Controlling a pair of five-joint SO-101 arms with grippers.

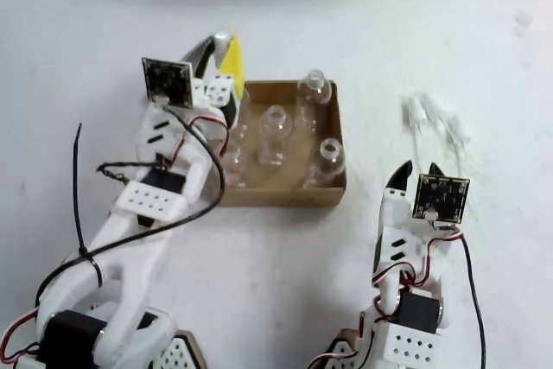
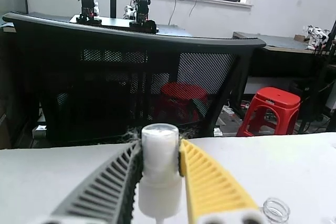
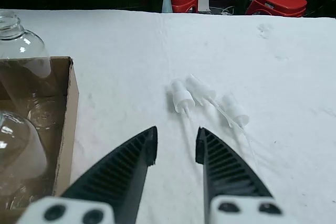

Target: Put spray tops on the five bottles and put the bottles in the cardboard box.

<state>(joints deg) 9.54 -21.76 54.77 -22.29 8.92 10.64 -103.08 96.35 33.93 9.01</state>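
Three spray tops (image 3: 199,88), possibly touching, on table (image 3: 262,61) just beyond right pincer (image 3: 176,140).

Cardboard box (image 1: 285,192): mid-desk (image 1: 285,283), bottles (image 1: 275,127) upright inside. Loose spray tops (image 1: 432,118): on the desk, right of the box. Left tool (image 1: 223,47): above the box's left wall, gripping one spray top (image 2: 159,150). Right tool (image 1: 421,167): just in front of the loose tops.

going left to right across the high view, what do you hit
thin black cable → left gripper shut on a white spray top → brown cardboard box of clear bottles → loose white spray tops
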